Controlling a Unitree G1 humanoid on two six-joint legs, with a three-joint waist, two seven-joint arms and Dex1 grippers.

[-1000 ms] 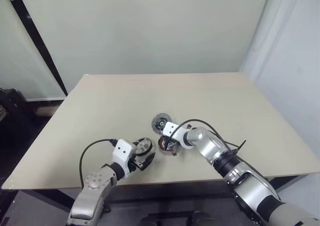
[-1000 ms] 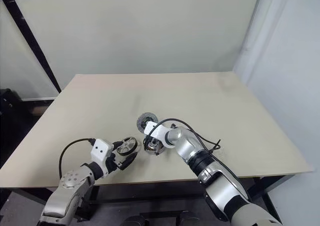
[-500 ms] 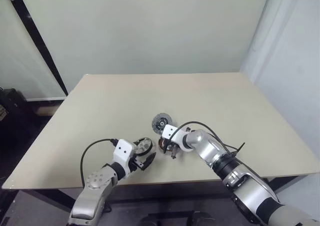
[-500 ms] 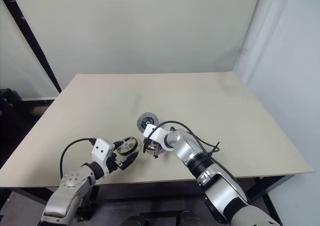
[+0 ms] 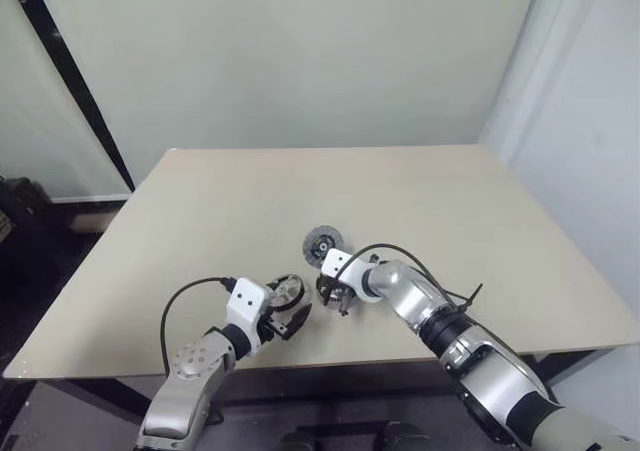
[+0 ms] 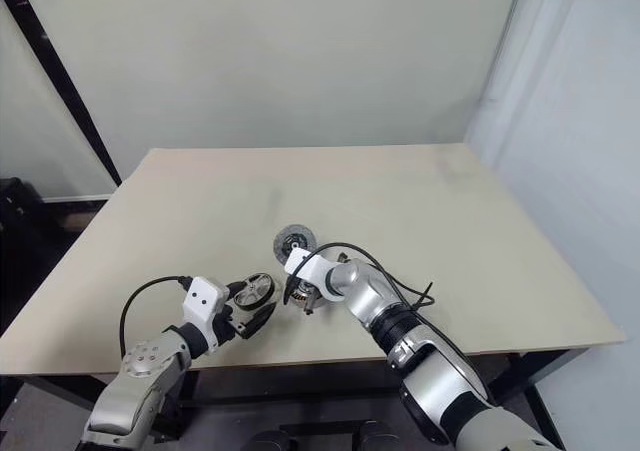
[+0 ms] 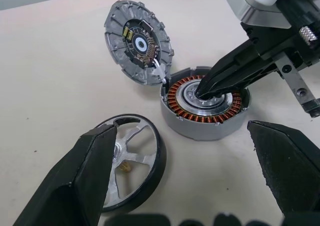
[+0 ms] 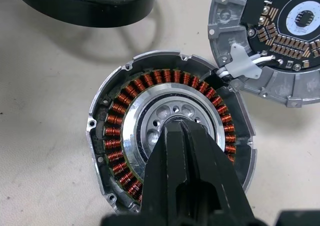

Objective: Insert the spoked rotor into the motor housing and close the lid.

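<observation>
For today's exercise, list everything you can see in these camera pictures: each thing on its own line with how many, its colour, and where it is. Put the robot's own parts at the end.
table: one, beige, filling the middle of the scene and carrying all the parts.
motor housing: one, grey shell with reddish-copper windings round a silvery centre, near the table's front edge, under the right end effector.
lid: one, grey with a dark circuit face, leaning against the far side of the motor housing, joined to it by white wires.
spoked rotor: one, silvery spokes in a black rim, tilted on the table beside the motor housing, between the left end effector's fingers.
left end effector: one, black fingers, open around the spoked rotor.
right end effector: one, black fingers, shut, tips at the motor housing's centre.
</observation>
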